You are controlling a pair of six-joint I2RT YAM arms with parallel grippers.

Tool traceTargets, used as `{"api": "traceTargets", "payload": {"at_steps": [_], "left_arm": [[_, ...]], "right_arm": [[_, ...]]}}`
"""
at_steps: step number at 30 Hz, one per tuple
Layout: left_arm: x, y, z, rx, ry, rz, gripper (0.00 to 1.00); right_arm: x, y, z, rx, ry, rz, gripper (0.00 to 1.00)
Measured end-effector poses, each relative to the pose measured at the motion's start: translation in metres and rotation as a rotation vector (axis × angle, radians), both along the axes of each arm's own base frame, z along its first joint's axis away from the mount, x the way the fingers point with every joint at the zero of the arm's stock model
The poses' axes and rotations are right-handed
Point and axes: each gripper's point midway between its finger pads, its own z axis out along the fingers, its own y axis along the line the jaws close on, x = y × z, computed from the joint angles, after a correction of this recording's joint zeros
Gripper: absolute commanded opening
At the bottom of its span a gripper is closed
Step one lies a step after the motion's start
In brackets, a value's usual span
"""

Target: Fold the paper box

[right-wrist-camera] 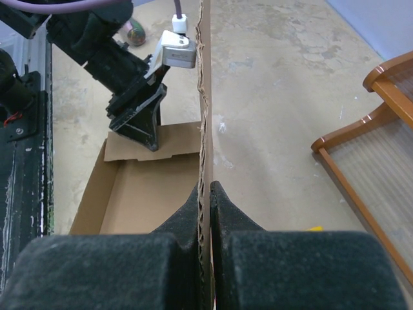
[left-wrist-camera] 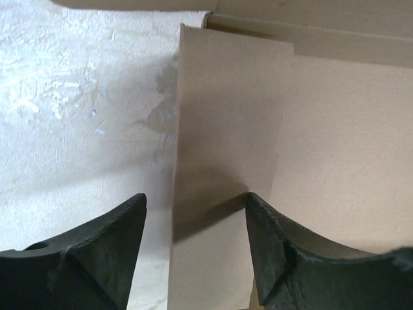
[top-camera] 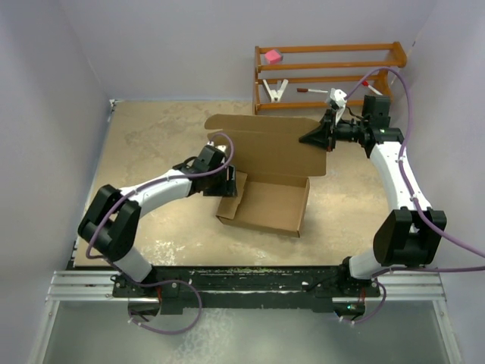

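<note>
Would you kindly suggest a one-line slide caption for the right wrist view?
Right jaws pinch the upright lid of the paper box, seen edge-on; beyond, the left arm at its side flap.

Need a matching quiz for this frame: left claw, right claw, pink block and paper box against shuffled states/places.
Things:
1. left claw
2. right claw
3. pink block
4. paper box

States/places:
a. on the wooden rack
b. shut on the raised lid
c. on the table between the arms, unclosed
d. open, astride a side flap

Pairs: 1-d, 2-b, 3-a, 4-c
</note>
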Motion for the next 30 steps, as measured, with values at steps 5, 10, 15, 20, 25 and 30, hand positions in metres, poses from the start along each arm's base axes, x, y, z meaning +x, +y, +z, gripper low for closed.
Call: {"api": "traceTargets", "payload": {"at_steps": [5, 10, 15, 20, 25, 30], "left_arm": [[-0.009, 0.002, 0.011, -0.098, -0.018, 0.028, 0.67], [-0.008, 0.01, 0.015, -0.253, 0.0, 0.078, 0.67], [-0.008, 0.013, 0.012, -0.372, 0.047, 0.106, 0.67], [-0.011, -0.002, 0.026, -0.485, 0.051, 0.06, 0.67], [-0.013, -0.01, 0.037, -0.561, 0.063, 0.034, 0.67], [-0.013, -0.013, 0.042, -0.593, 0.061, 0.019, 0.67]], "right_arm": [[-0.001, 0.0, 0.0, 0.002, 0.001, 0.003, 0.0], [-0.001, 0.0, 0.0, 0.002, 0.002, 0.003, 0.0], [-0.001, 0.0, 0.0, 0.002, 0.003, 0.003, 0.0], [-0.001, 0.0, 0.0, 0.002, 0.003, 0.003, 0.0], [-0.001, 0.0, 0.0, 0.002, 0.003, 0.003, 0.0], [-0.001, 0.0, 0.0, 0.002, 0.002, 0.003, 0.0]]}}
